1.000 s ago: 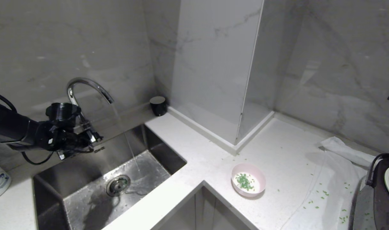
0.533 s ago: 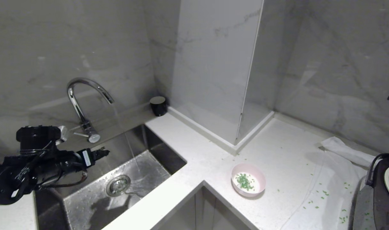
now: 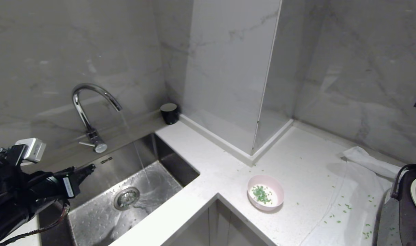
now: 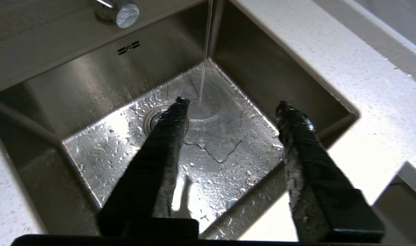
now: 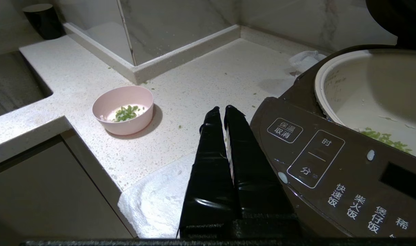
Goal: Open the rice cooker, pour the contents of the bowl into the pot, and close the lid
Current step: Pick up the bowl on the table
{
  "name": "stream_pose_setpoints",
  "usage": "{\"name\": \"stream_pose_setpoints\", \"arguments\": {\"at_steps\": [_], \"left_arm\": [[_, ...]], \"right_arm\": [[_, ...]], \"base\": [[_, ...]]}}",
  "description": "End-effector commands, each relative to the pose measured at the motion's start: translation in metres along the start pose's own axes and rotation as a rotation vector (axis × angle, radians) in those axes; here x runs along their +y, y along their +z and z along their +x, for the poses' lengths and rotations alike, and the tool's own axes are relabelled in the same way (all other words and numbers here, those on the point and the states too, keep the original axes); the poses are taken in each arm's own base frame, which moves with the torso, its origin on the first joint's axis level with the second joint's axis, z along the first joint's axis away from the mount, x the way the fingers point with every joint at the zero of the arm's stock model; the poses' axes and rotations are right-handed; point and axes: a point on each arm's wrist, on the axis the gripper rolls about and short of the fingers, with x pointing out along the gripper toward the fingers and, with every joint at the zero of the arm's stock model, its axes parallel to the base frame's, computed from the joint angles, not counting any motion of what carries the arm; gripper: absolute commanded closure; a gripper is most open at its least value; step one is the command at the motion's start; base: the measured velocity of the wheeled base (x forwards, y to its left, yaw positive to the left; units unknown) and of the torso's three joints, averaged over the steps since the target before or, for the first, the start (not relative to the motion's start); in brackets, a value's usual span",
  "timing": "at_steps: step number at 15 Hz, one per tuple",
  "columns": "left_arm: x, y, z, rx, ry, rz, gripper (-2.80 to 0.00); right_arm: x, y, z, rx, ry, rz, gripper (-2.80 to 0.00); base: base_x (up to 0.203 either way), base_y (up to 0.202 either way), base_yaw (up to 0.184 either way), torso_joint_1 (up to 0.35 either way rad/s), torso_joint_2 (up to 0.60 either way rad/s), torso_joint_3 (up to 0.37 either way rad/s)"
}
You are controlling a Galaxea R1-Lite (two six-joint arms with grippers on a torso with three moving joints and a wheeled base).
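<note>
On the white counter [image 3: 208,160] the pink bowl [image 3: 266,192] sits centre-right, while the left gripper [image 4: 233,104] hangs parted and empty over the sink [image 3: 88,218] at lower left.

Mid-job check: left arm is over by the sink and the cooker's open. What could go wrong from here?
1. The faucet is running into the sink; the open left gripper hangs well to the left of the stream and may get wet.
2. The bowl holds chopped greens; green bits already litter the counter, so pouring may spill more.
3. The right gripper, shut, sits close to the rice cooker panel and might bump a button.
</note>
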Motion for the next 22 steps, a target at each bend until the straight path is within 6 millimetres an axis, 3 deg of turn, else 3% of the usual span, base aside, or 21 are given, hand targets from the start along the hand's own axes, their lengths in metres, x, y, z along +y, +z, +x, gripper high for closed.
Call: {"name": "stream_pose_setpoints", "arguments": {"at_steps": [1,6,14,17,20,22], "left_arm": [[-0.004,0.009,-0.037,-0.106,-0.014,0.011,0.0],[-0.013,0.008,-0.094,-0.255,-0.149,0.043,0.0],[-0.018,-0.001,-0.183,-0.407,-0.215,0.08,0.0],[-0.017,-0.021,-0.211,-0.458,-0.202,0.158,0.0],[-0.014,-0.043,-0.224,-0.433,-0.152,0.201,0.0],[-0.011,-0.053,-0.219,-0.413,-0.08,0.227,0.0]], "right_arm": [[0.0,0.0,0.0,0.0,0.002,0.0,0.0],[0.0,0.0,0.0,0.0,0.0,0.0,0.0],[0.0,0.0,0.0,0.0,0.001,0.0,0.0],[0.0,0.0,0.0,0.0,0.0,0.0,0.0],[0.0,0.0,0.0,0.0,0.001,0.0,0.0],[0.0,0.0,0.0,0.0,0.0,0.0,0.0]], "base": [[0.0,0.0,0.0,0.0,0.0,0.0],[0.0,0.0,0.0,0.0,0.0,0.0],[0.0,0.0,0.0,0.0,0.0,0.0],[0.0,0.0,0.0,0.0,0.0,0.0],[0.0,0.0,0.0,0.0,0.0,0.0],[0.0,0.0,0.0,0.0,0.0,0.0]]}}
